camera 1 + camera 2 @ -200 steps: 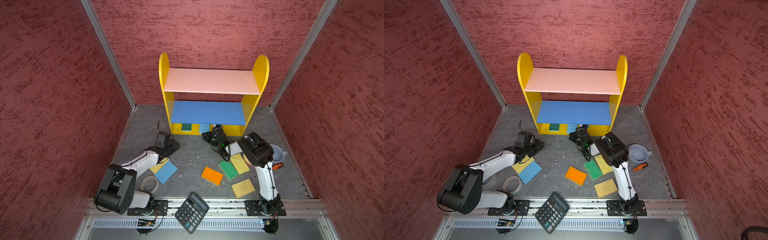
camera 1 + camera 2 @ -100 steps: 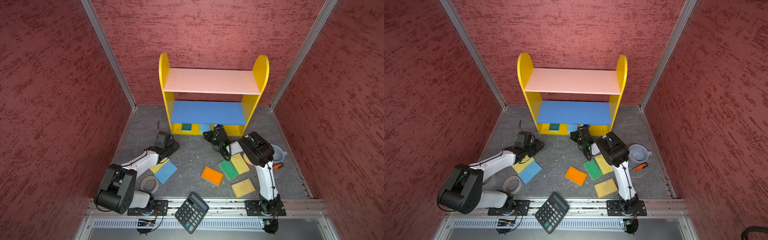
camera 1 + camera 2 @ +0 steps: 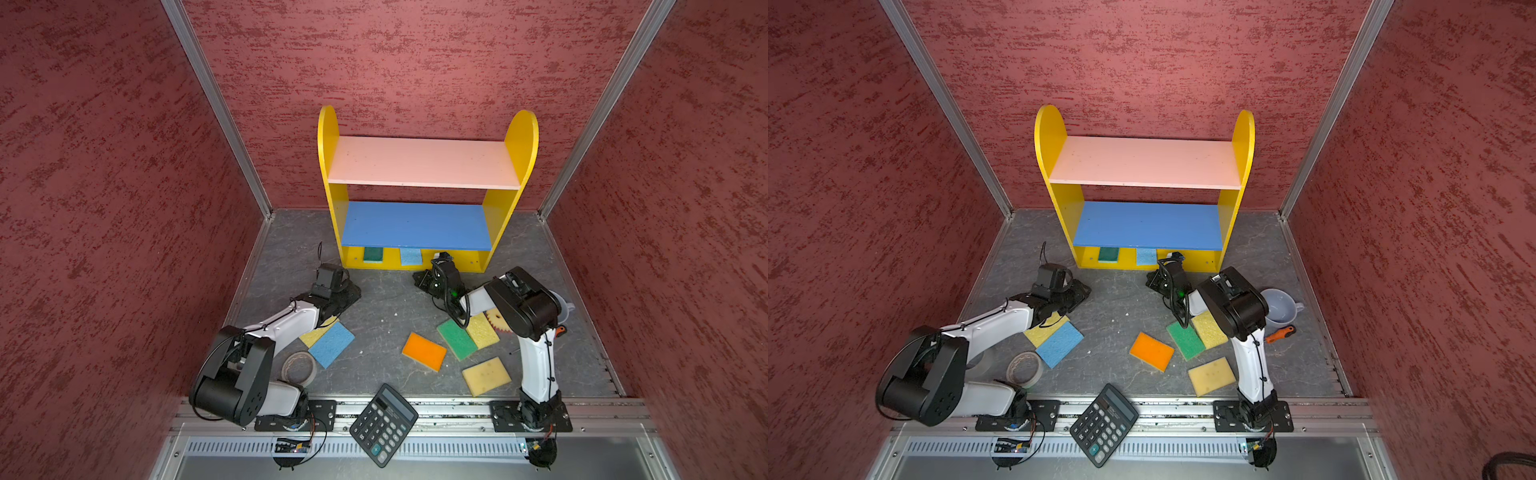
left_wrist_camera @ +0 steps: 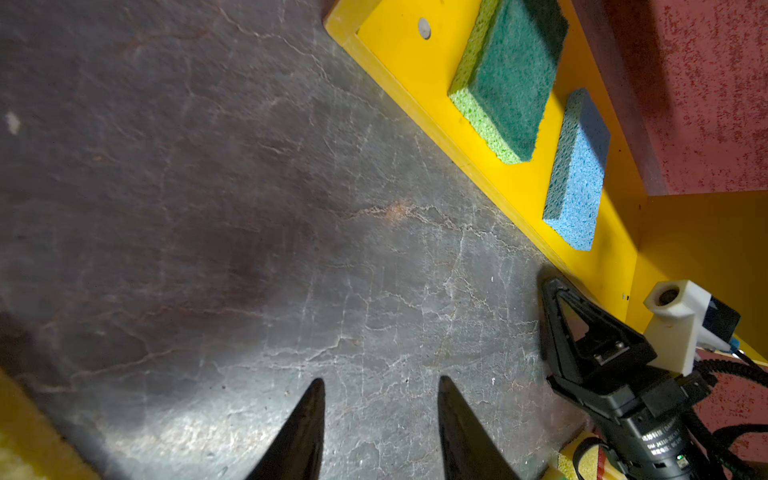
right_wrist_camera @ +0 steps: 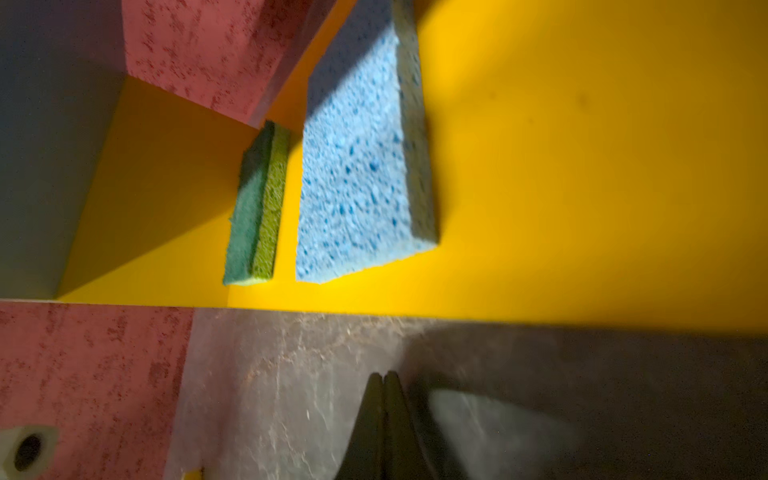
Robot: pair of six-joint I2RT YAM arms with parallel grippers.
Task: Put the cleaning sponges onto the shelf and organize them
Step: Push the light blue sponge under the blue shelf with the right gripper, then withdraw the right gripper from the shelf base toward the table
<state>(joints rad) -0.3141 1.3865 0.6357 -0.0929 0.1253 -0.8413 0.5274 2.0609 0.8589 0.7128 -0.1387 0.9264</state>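
Note:
The shelf (image 3: 419,162) stands against the back wall. On its yellow bottom tier lie a green sponge (image 3: 372,254) (image 4: 511,75) and a blue sponge (image 3: 410,256) (image 5: 357,174). On the floor lie a blue sponge (image 3: 332,344) over a yellow one (image 3: 312,336), an orange sponge (image 3: 424,351), a green one (image 3: 457,338) and two yellow ones (image 3: 483,331) (image 3: 486,376). A round toothed disc (image 3: 495,319) is mostly hidden behind the right arm. My left gripper (image 4: 380,380) (image 3: 352,293) is open and empty, low over the floor. My right gripper (image 5: 384,374) (image 3: 419,277) is shut and empty, just in front of the bottom tier.
A black calculator (image 3: 383,424) rests on the front rail and a tape roll (image 3: 299,368) lies near the left arm's base. A grey cup (image 3: 1279,311) and an orange-handled tool (image 3: 1281,333) sit at the right. Red walls close in the sides and back.
My right gripper has drifted slightly to the right in front of the shelf's bottom tier. The left arm has stayed put.

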